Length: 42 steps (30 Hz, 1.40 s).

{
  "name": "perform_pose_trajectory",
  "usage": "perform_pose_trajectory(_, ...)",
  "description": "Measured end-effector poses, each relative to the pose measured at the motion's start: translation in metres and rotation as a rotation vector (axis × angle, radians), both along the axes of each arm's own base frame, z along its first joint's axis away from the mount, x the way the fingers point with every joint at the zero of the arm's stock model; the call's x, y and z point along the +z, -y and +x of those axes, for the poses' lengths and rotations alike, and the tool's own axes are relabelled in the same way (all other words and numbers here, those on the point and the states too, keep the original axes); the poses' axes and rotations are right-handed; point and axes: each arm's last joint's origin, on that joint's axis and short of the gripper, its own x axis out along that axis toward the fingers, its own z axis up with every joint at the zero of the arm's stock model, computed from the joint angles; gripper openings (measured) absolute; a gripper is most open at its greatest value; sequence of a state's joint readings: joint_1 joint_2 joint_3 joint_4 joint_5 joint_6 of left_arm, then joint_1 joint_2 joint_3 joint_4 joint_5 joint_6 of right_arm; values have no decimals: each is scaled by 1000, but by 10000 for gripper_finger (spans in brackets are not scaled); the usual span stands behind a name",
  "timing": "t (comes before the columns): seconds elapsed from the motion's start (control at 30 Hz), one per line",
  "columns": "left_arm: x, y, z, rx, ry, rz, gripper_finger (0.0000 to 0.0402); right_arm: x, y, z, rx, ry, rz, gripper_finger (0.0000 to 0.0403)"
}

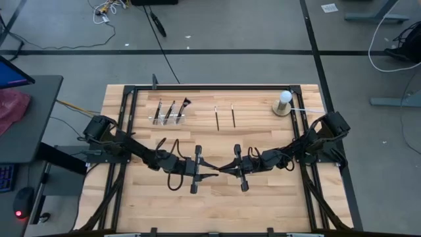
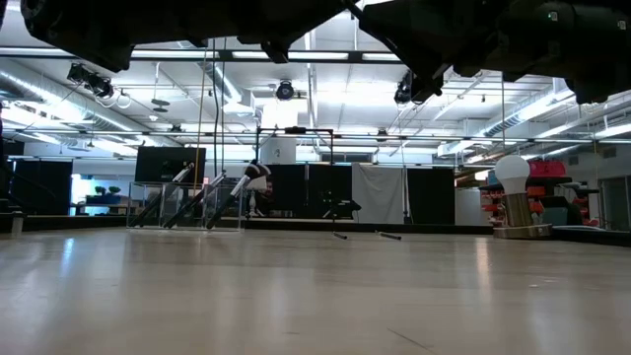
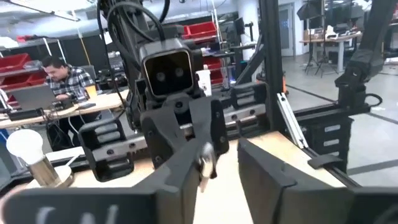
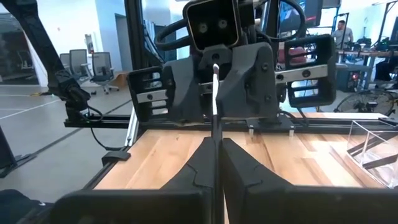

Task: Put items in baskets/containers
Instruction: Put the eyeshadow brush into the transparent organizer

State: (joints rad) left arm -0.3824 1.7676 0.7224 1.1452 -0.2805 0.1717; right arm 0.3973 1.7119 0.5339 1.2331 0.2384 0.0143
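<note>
Both tools meet midair (right tool (image 1: 223,168) clamps a brush (image 4: 215,106)).

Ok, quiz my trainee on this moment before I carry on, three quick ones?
1. How many standing brushes lean in the clear holder?
2. True or false: the right gripper has its jaws shut on a held brush.
3. The two loose brushes lie: A) between the clear holder and the white bulb; B) under the left arm; C) on the floor.
Key: 1) three; 2) true; 3) A.
</note>
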Motion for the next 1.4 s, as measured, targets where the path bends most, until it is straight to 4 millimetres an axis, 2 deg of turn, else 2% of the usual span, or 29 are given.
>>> perform_pose_trajectory(0.3,1,0,1,4,6,22,19,0,0,0,4,-1,-1,12)
perform_pose_trajectory(0.47,-1,0,1,1,-21,29,17,-3,0,0,3,-29,-12,13)
perform_pose_trajectory(0.6,3,-1,-2,13,-117,40,17,-6,1,0,-15,-82,-30,19)
perform_pose_trajectory(0.8,32,-8,-10,138,-330,8,18,-9,7,-9,-99,-287,-41,63)
perform_pose_trajectory(0.87,43,-13,-13,195,-413,-2,20,-4,9,-13,-105,-323,-36,80)
perform_pose_trajectory(0.97,63,-27,-17,354,-497,-14,18,-5,10,-17,-110,-383,-35,101)
perform_pose_trajectory(1.07,86,-49,-24,497,-574,-34,18,-2,10,-17,-109,-370,-29,115)
perform_pose_trajectory(1.23,111,-96,-36,688,-713,-78,20,-5,10,-17,-105,-373,-29,127)
perform_pose_trajectory(1.4,116,-141,-54,837,-874,-134,19,-6,10,-16,-105,-365,-23,128)
